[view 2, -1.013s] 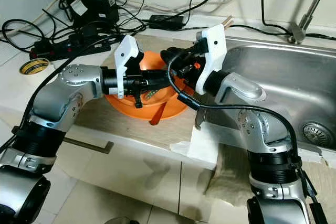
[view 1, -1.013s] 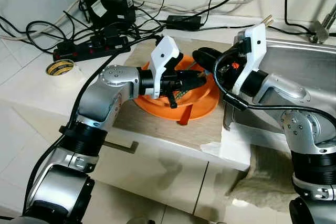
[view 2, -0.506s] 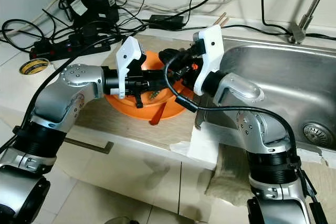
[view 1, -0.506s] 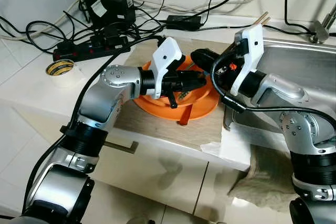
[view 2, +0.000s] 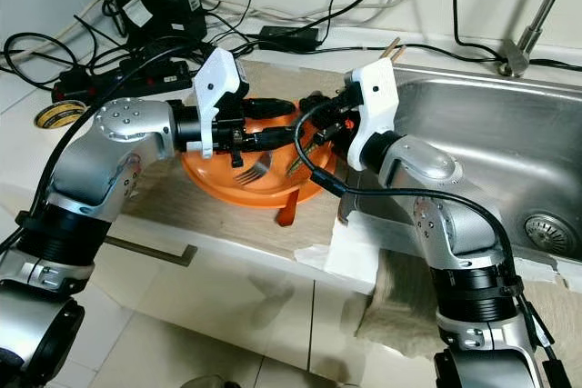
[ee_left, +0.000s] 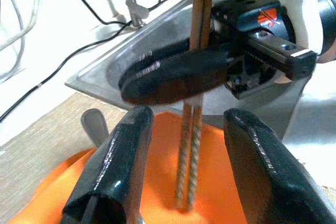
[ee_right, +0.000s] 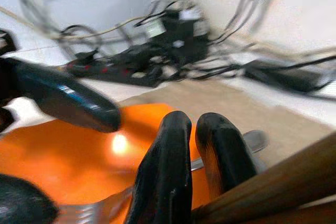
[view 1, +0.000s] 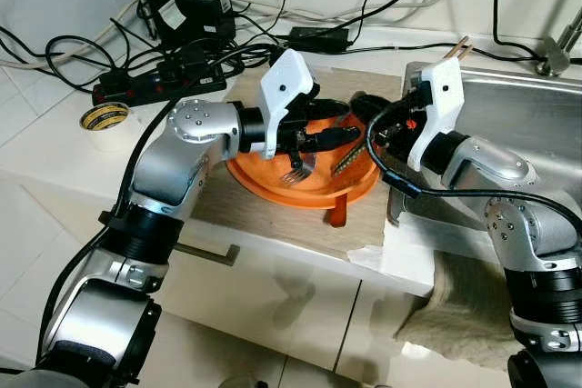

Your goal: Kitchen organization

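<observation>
An orange plate (view 1: 259,177) lies on a wooden board at the counter's edge, with a metal fork (view 1: 296,173) in it and an orange utensil (view 1: 338,212) leaning over its front rim. My right gripper (view 1: 366,123) is shut on a pair of wooden chopsticks (view 1: 350,157) that slant down from above the sink, tips in the plate. My left gripper (ee_left: 186,182) is open over the plate. Its fingers (ee_left: 113,182) stand on either side of the chopsticks (ee_left: 191,145), just below the right gripper's fingers. The fork's handle end lies at the plate's far rim.
A steel sink (view 1: 532,120) with a faucet (view 1: 556,50) lies to the right. A power strip (view 1: 155,86), adapters and tangled cables crowd the back of the counter. A tape roll (view 1: 103,118) sits at the left. White paper (view 1: 400,256) and a towel (view 1: 455,311) hang over the front edge.
The right gripper has drawn back toward the sink, tilting the chopsticks' tips into the plate. My left gripper has lifted, uncovering the fork. The orange utensil has shifted right.
</observation>
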You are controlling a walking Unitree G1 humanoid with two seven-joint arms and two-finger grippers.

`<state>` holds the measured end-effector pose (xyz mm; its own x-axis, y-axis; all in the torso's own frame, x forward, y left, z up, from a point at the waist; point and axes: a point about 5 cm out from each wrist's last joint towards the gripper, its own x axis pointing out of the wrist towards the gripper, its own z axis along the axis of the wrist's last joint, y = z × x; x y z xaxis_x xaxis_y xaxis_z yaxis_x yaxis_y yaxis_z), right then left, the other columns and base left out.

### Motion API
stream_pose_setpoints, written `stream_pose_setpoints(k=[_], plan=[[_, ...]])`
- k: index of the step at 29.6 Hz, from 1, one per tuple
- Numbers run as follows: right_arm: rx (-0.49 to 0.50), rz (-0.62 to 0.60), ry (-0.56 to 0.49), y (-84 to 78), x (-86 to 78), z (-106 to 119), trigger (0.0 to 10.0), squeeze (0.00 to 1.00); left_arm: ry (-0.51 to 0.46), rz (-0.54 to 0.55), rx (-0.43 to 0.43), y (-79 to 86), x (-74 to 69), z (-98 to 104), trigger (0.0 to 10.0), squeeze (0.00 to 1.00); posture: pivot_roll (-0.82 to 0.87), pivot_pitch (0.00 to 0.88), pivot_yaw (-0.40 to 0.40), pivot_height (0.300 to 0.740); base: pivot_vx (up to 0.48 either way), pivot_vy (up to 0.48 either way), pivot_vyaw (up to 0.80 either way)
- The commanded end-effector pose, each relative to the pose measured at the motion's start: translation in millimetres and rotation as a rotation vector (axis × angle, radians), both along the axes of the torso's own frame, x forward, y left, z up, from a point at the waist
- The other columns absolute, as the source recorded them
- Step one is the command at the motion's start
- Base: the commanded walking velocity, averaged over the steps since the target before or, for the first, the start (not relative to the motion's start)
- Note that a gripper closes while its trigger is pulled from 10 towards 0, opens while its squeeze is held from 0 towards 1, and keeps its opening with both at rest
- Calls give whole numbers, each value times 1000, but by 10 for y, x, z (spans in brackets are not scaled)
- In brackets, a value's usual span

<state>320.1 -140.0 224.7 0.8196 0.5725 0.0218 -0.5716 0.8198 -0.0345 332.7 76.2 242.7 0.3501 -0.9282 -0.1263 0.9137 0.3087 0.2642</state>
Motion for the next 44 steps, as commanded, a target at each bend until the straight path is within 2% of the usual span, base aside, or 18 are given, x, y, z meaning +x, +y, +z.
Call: stream_pose_setpoints(k=[1, 7, 17, 24, 31, 38, 44], plan=[[-19, -13, -78, 48, 25, 103, 10000, 0, -34, 18, 11, 20, 28, 59, 10000, 129, -33, 0, 64, 740, 0, 0, 0], [52, 12, -153, 102, 18, 228, 10000, 0, -32, 24, 8, 12, 28, 32, 10000, 153, -31, 0, 60, 740, 0, 0, 0], [225, 94, -148, 230, 3, 359, 10000, 0, -32, 29, 9, -5, 25, -7, 10000, 157, -32, 0, 55, 740, 0, 0, 0], [308, 98, -199, 227, 68, 630, 10000, 0, -24, 37, 0, -36, 16, -53, 10000, 145, -36, 0, 56, 740, 0, 0, 0], [319, 73, -238, 169, 98, 751, 10000, 0, -10, 69, -50, -65, 31, -39, 10000, 149, -38, 0, 56, 740, 0, 0, 0], [286, -53, -318, -21, 187, 858, 10000, 0, 13, 167, -156, -65, 81, -21, 10000, 118, -43, 0, 58, 740, 0, 0, 0], [286, -94, -353, -92, 220, 911, 10000, 0, 21, 170, -164, -90, 73, -43, 10000, 122, -42, 0, 57, 740, 0, 0, 0]])
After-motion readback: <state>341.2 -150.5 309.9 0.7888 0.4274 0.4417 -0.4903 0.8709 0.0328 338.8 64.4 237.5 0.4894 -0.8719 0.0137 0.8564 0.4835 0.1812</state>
